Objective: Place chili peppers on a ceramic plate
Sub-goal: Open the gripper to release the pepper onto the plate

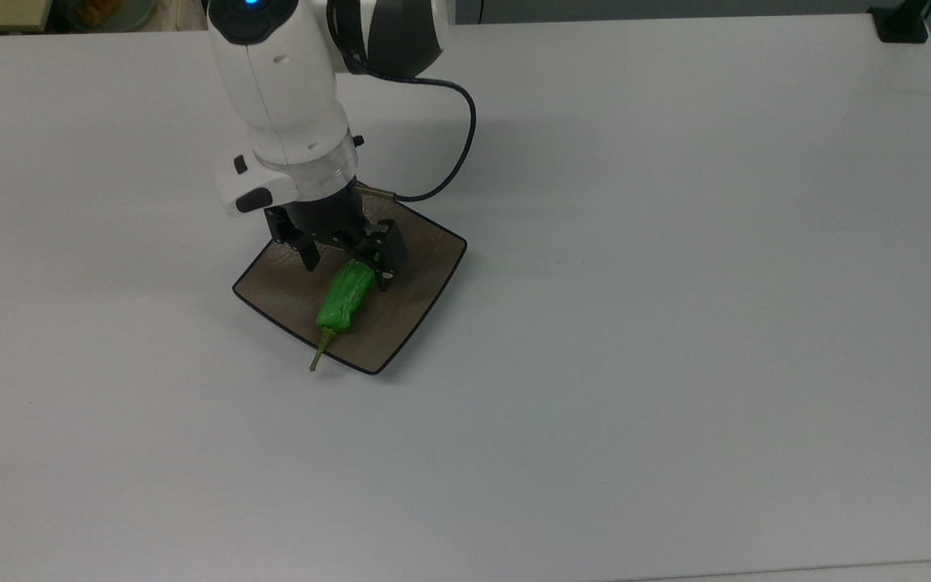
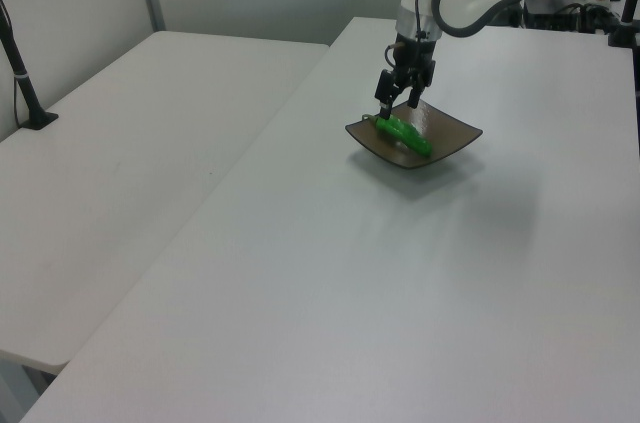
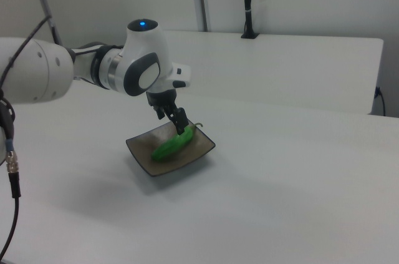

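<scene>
White table (image 1: 676,323) all round, nothing else close to the camera in the top view. Ceramic plate (image 1: 417,291) sits flat on it as a diamond, one corner pointing toward the top view's bottom edge. Green chili pepper (image 1: 344,296) lies on the plate, resting in its shallow dip in the left view (image 2: 405,133) and right view (image 3: 171,145). Its stem (image 1: 320,352) pokes out over the plate's near-left rim in the top view; the far tip of the pepper runs up under the gripper. Gripper (image 1: 348,259) hangs just above the pepper's far end, fingers spread wide, one either side of the pepper, not clamping it: a gap shows between the left finger and the green skin in the top view. Behind that, the white arm (image 1: 284,97) rises toward the top view's upper edge, with a black cable (image 1: 465,137) looping off the wrist.
</scene>
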Controlling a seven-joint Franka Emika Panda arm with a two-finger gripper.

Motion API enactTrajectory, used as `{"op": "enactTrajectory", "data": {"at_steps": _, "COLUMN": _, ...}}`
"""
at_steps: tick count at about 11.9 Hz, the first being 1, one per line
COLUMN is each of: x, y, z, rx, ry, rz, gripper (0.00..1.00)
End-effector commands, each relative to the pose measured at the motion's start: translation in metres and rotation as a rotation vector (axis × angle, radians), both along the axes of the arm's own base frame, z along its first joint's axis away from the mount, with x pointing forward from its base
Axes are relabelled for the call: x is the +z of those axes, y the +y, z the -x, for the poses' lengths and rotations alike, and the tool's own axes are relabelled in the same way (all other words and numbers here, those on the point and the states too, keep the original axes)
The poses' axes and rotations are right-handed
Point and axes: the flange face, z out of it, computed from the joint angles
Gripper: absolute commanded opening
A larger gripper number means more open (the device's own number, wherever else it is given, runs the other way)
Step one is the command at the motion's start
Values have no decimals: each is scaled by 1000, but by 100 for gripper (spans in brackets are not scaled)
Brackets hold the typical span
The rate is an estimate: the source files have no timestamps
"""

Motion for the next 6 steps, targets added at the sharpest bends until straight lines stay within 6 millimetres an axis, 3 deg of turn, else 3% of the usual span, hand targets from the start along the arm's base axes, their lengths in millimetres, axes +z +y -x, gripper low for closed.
{"op": "enactTrajectory", "data": {"at_steps": 1, "x": 35, "y": -5, "z": 23, "rx": 74, "ry": 64, "rz": 67, "gripper": 100}}
{"op": "enactTrajectory", "data": {"at_steps": 6, "x": 107, "y": -16, "z": 100, "rx": 366, "ry": 231, "rz": 134, "gripper": 100}}
